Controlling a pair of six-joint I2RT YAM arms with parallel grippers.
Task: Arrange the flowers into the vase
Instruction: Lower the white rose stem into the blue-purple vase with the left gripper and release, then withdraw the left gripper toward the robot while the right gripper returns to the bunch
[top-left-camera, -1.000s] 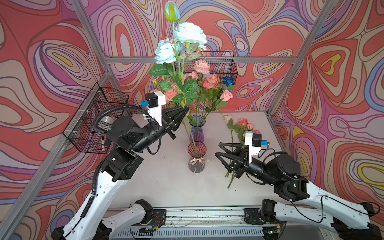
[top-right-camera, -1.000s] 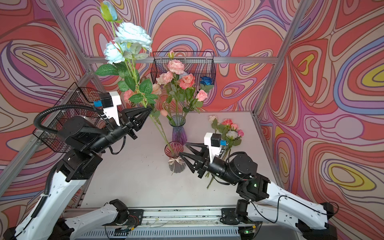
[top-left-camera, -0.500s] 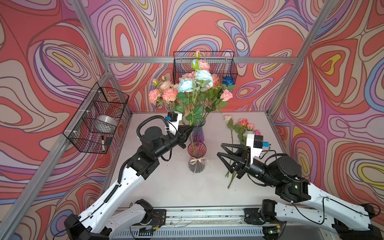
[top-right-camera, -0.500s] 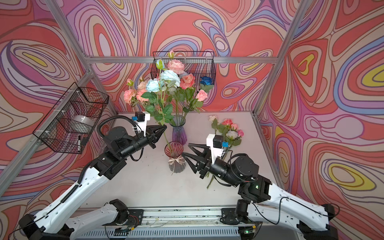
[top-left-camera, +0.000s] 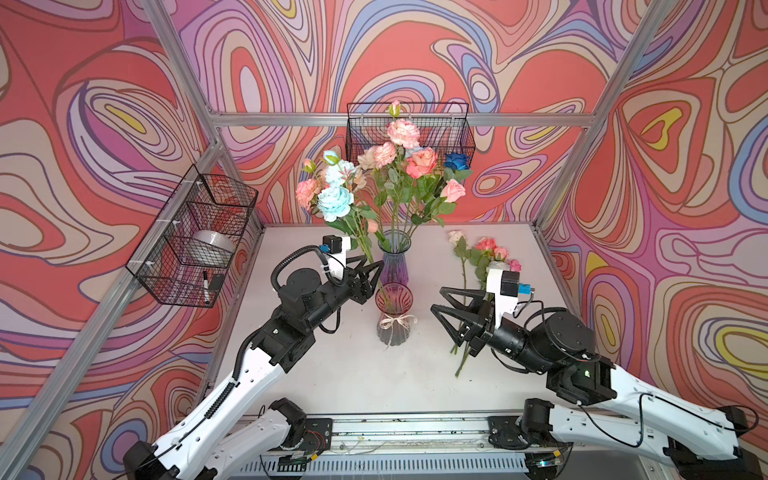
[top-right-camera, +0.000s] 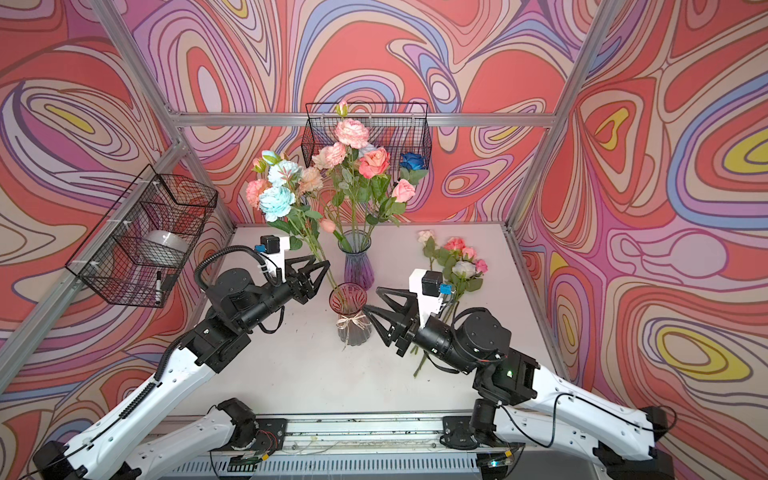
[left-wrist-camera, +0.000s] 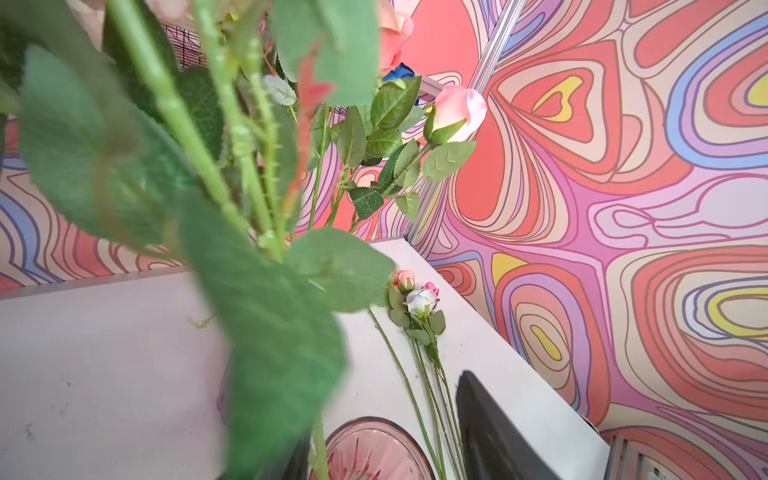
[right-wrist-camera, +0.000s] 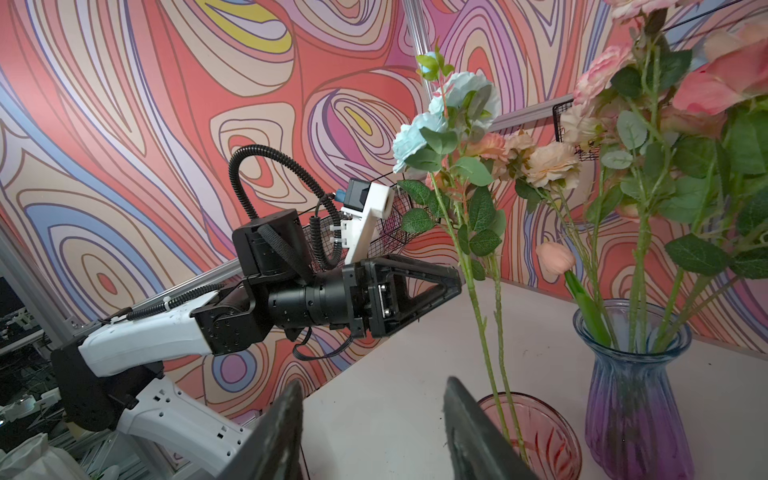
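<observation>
Pale blue and peach flowers (top-left-camera: 334, 201) (top-right-camera: 276, 201) lean left, their two stems standing in the pink vase (top-left-camera: 392, 320) (top-right-camera: 350, 320) (right-wrist-camera: 536, 432) tied with a bow. My left gripper (top-left-camera: 376, 272) (top-right-camera: 324, 270) (left-wrist-camera: 386, 449) is open just left of that vase's mouth, one stem running between its jaws close to one finger. Behind stands a purple vase (top-left-camera: 394, 262) (right-wrist-camera: 636, 407) full of pink, peach and dark blue blooms (top-left-camera: 415, 162). Loose flowers (top-left-camera: 482, 257) (left-wrist-camera: 419, 303) lie on the table at the right. Above their stems my right gripper (top-left-camera: 440, 300) (top-right-camera: 372, 299) (right-wrist-camera: 374, 415) is open and empty.
A wire basket (top-left-camera: 195, 241) on the left wall holds a tape roll and a marker. Another wire basket (top-left-camera: 409, 129) hangs on the back wall behind the bouquet. Aluminium posts frame the white table (top-left-camera: 353, 374), with a rail along its front edge.
My left arm came down from high up, lowering the pale blue flowers until their stem stood in the pink vase, then its jaws opened. The right arm barely moved.
</observation>
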